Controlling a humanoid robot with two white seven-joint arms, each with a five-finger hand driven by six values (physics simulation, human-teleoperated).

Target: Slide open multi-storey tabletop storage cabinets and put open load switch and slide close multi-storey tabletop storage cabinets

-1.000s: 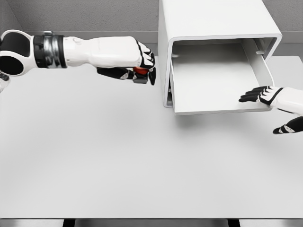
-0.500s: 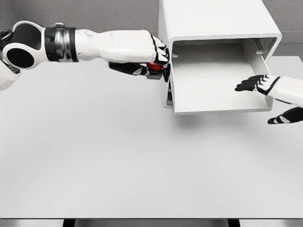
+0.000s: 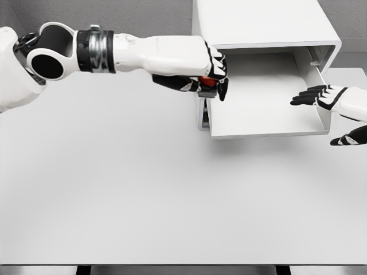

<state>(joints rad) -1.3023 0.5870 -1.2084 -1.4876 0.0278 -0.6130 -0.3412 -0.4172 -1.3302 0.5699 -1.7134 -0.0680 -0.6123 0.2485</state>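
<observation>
2 white arms enter the frame, 1 from each side. From the upper left, the left arm stretches across the table [image 3: 143, 195] toward the centre, and the left hand [image 3: 203, 71] curls its black-tipped fingers around the load switch [image 3: 207, 83], a small red and dark piece showing under the palm. That hand hangs at the left edge of the pulled-out drawer [image 3: 264, 109], over its left wall, with the switch held above the tray rather than resting in it. Right of centre, the white cabinet [image 3: 258, 26] stands at the top of the frame with its drawer slid forward. At the far right, the right hand [image 3: 338, 109] rests by the drawer's right wall, fingers spread flat and holding nothing.
</observation>
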